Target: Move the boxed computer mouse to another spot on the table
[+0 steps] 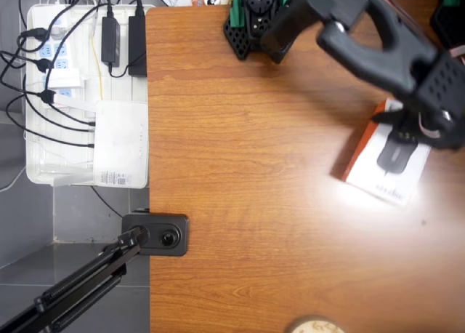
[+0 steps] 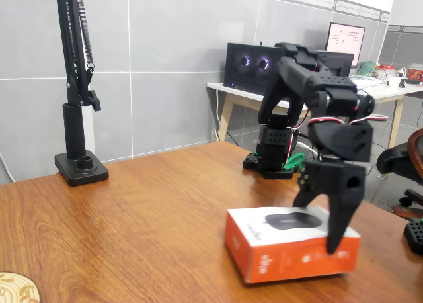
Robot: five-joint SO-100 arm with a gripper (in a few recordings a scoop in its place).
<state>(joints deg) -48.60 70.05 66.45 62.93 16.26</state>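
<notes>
Nearest the lens in the fixed view, the boxed computer mouse [image 2: 291,243] is lying flat on the tabletop [image 2: 132,217], its orange-red side facing outward and a dark mouse pictured on its white top.

Directly above it, the tool [image 2: 319,231] is hanging with its black jaws spread, straddling the box; one finger is reaching down past the near face while the other is sitting toward the far edge. Whether the pads are already touching cardboard I cannot tell, so it reads as open and lining up a pinch across the box's short width, probably because that is the span it can bridge.

Seen from overhead, the box [image 1: 385,162] is sitting at about three o'clock, tilted diagonally and partly covered by the arm. The reddish-brown wood is looking glossy and throwing a glare patch beside the box, so the flat carton may slide rather than lift. At nine o'clock a white tray [image 1: 43,174] of power strips and cables is resting off the tabletop edge.
</notes>
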